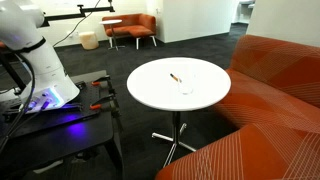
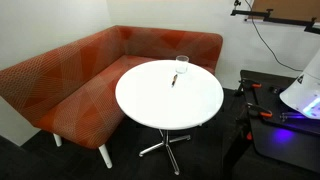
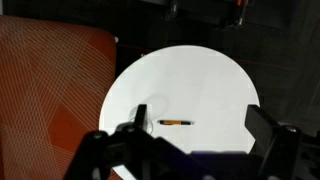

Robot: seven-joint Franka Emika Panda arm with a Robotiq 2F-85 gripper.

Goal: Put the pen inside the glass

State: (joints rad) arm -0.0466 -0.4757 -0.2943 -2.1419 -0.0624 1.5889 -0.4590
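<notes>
The pen (image 1: pixel 175 76) is a short orange-brown stick with a dark end, lying flat on the round white table (image 1: pixel 150 95). It also shows in an exterior view (image 2: pixel 173 80) and in the wrist view (image 3: pixel 176 122). The glass (image 2: pixel 181 66) is small and clear and stands upright right beside the pen, also seen in an exterior view (image 1: pixel 187 84). In the wrist view the glass (image 3: pixel 152 108) is only a faint outline left of the pen. My gripper (image 3: pixel 200 135) is open and empty, well above the table, with the pen between its fingers in the picture.
An orange corner sofa (image 2: pixel 70 80) wraps round the table on one side. The robot's white body (image 1: pixel 35 55) stands on a dark cart (image 1: pixel 60 125) beside the table. The table stands on a metal star foot (image 2: pixel 165 145) on dark carpet.
</notes>
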